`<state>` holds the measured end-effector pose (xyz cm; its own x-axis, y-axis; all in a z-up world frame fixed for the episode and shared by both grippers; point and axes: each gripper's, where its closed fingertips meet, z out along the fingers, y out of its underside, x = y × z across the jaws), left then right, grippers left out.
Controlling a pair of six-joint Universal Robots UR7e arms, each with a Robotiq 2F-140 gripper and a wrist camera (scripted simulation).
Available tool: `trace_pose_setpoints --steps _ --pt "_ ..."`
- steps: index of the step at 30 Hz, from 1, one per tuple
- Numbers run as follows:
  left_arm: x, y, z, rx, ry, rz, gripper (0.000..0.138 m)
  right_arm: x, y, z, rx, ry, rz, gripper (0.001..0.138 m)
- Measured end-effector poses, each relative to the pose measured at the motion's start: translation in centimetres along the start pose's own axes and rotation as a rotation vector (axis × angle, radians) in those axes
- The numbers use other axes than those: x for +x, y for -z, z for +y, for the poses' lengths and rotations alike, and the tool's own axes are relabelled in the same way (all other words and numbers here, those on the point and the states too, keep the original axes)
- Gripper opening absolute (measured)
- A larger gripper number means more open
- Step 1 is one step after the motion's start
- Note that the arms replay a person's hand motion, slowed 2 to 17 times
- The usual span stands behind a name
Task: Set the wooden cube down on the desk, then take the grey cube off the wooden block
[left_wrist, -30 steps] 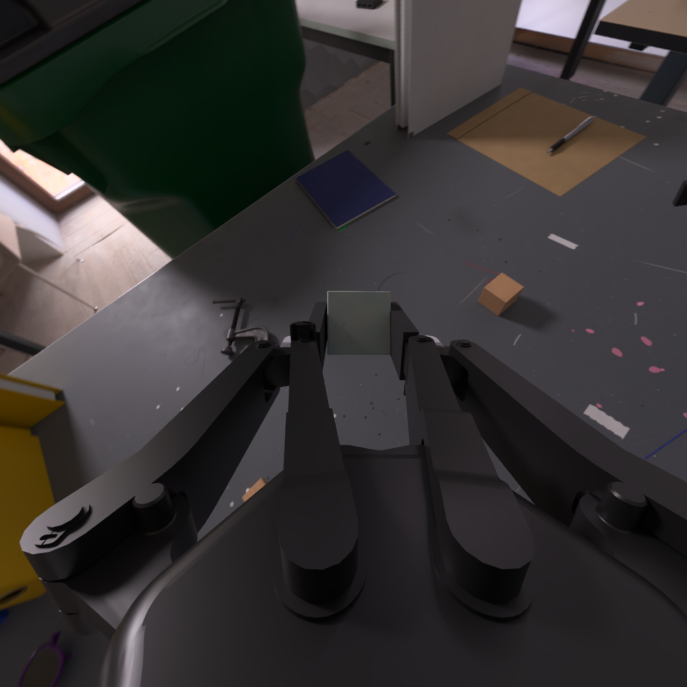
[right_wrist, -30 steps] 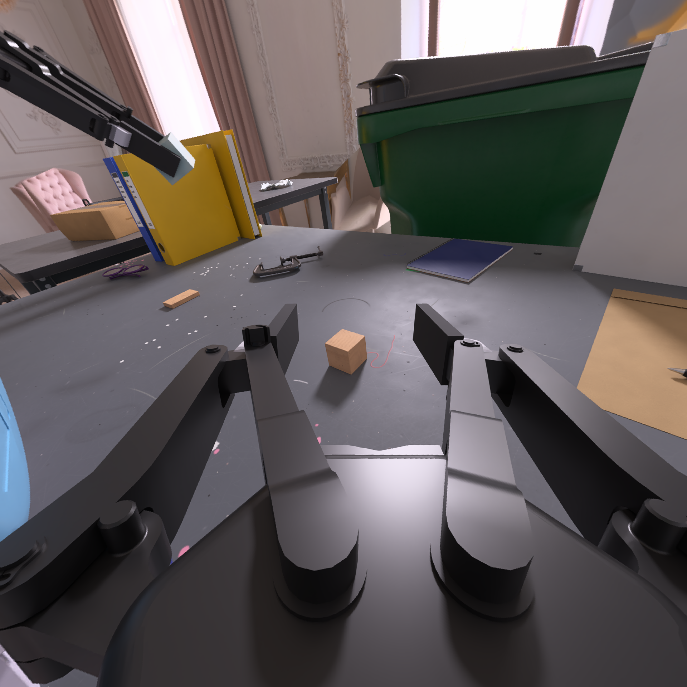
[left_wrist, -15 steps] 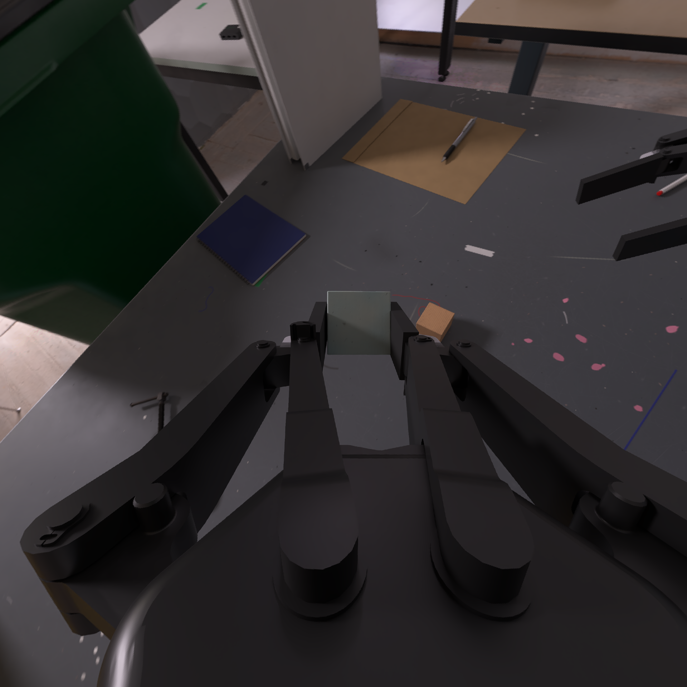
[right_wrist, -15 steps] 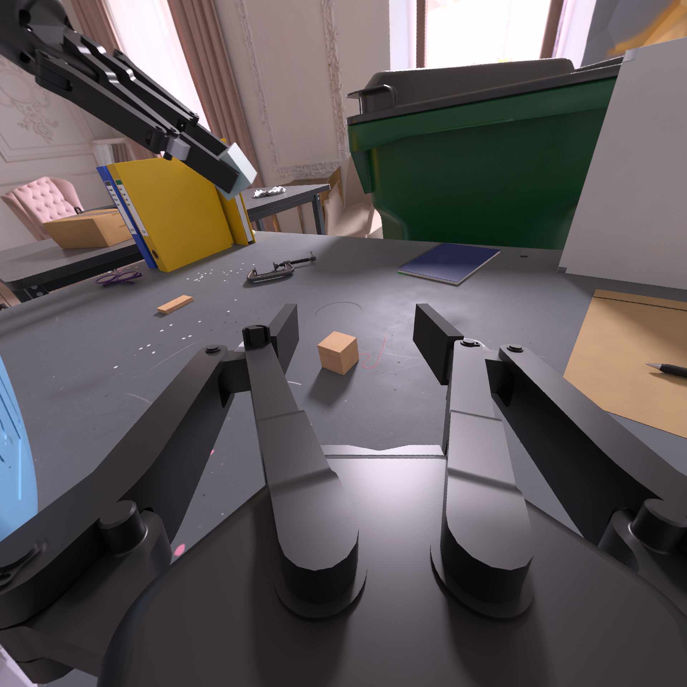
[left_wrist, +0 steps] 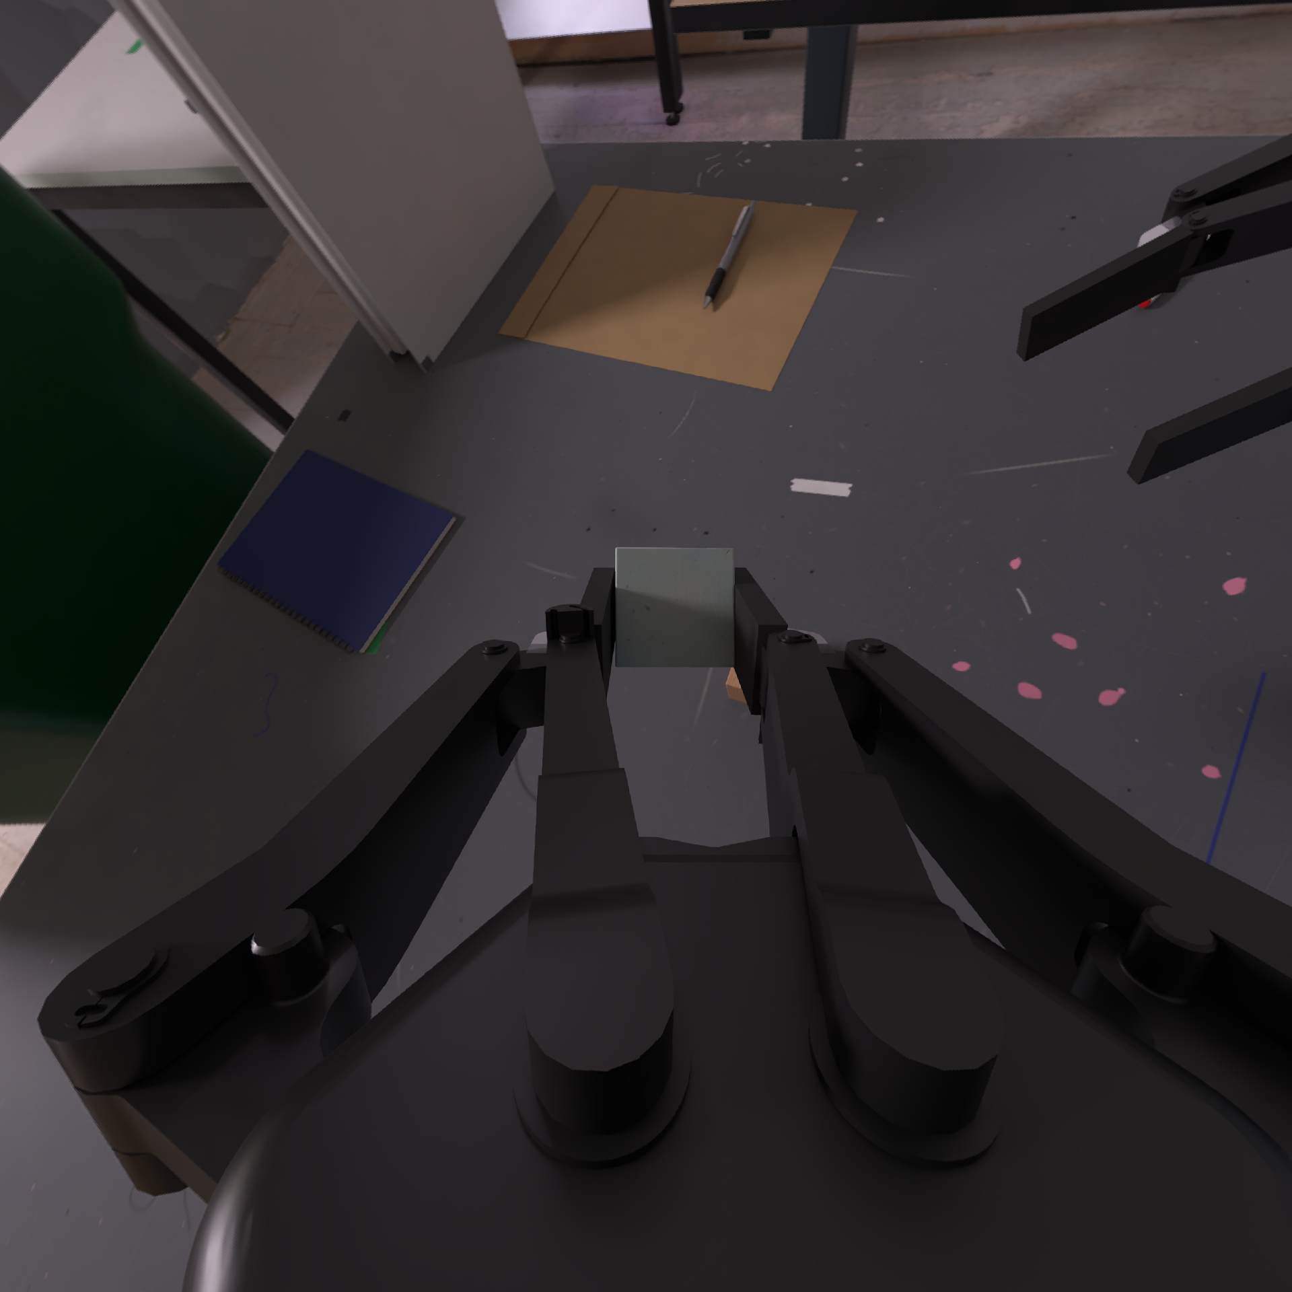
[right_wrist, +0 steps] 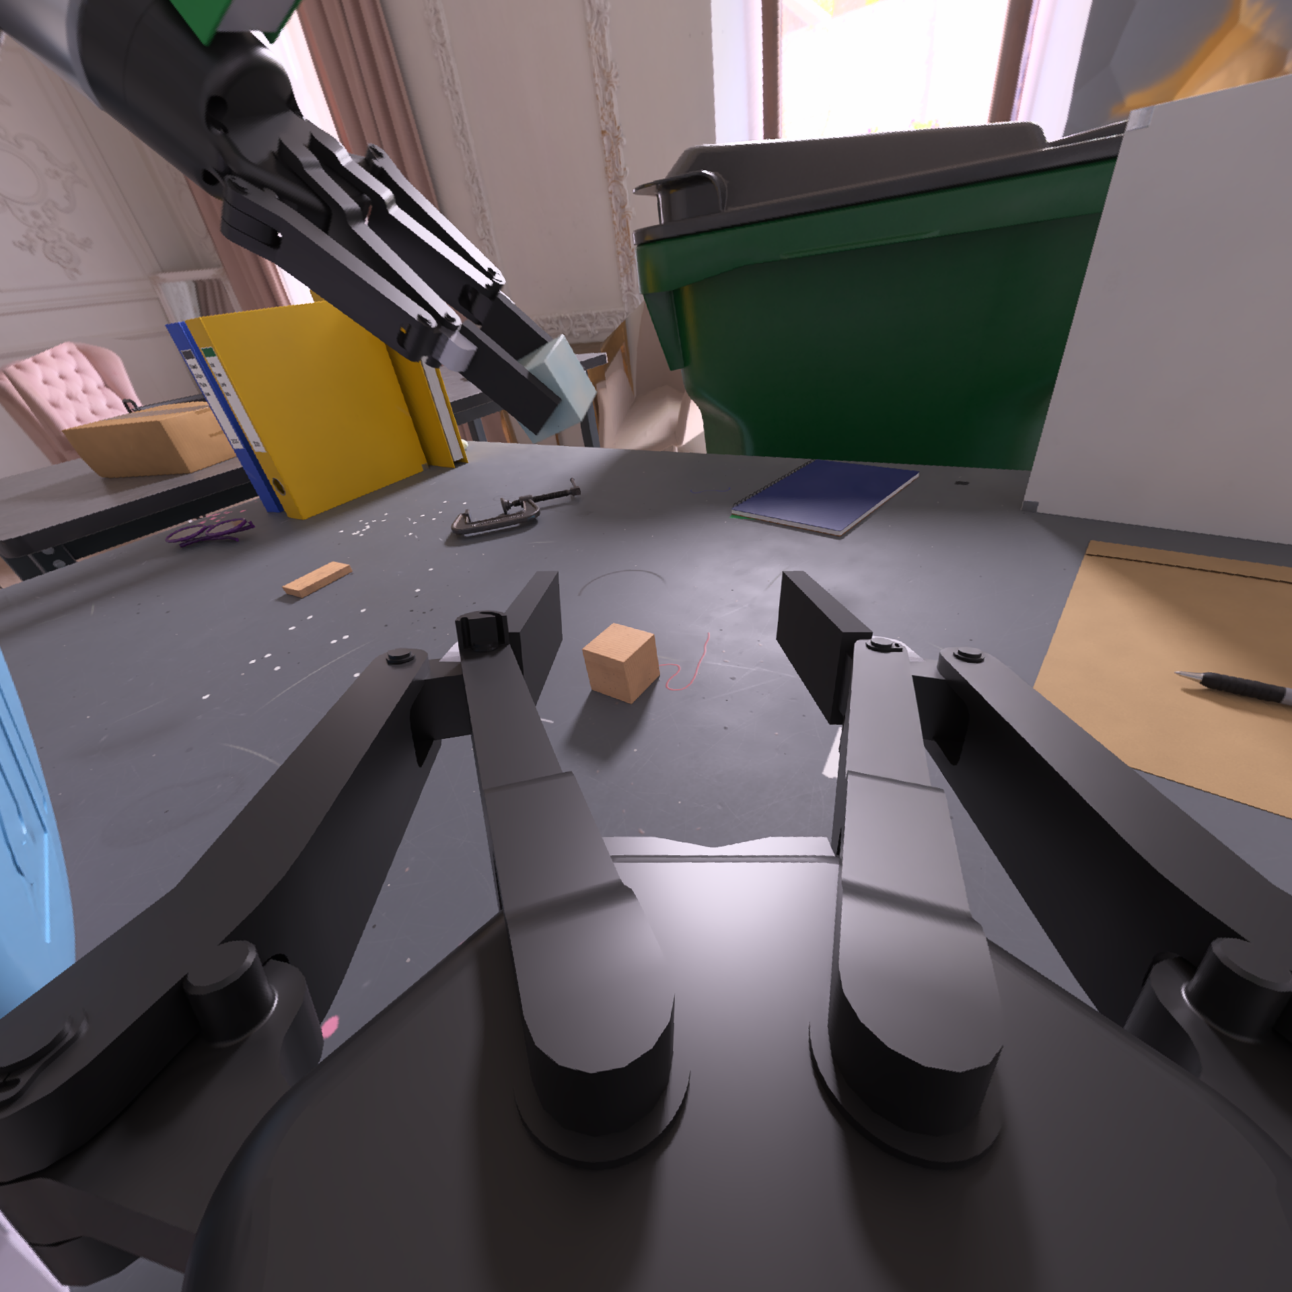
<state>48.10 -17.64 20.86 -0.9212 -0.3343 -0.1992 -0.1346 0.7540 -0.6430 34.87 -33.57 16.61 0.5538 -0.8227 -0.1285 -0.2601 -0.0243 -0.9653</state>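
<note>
Your left gripper [left_wrist: 675, 615] was clamped on the grey cube [left_wrist: 673, 607] at mid-frame, flat rigid faces that looked light and secure. Your right gripper [right_wrist: 670, 633] stood apart over the wooden cube [right_wrist: 621, 661], which rested on the desk [right_wrist: 210, 699].

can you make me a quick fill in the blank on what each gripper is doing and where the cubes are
1. The left gripper is shut on the ____ cube.
2. The wooden cube rests on the ____.
3. The right gripper holds nothing; it is ____.
4. A pen lies on the ____ sheet.

Missing words: grey; desk; open; brown
</note>
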Motion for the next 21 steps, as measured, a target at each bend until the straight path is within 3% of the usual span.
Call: trace_pose_setpoints --steps 21 --pt "5.6 -10.2 -2.0 -0.061 -0.084 0.251 0.042 1.3 1.0 0.0 0.005 -0.011 0.028 0.082"
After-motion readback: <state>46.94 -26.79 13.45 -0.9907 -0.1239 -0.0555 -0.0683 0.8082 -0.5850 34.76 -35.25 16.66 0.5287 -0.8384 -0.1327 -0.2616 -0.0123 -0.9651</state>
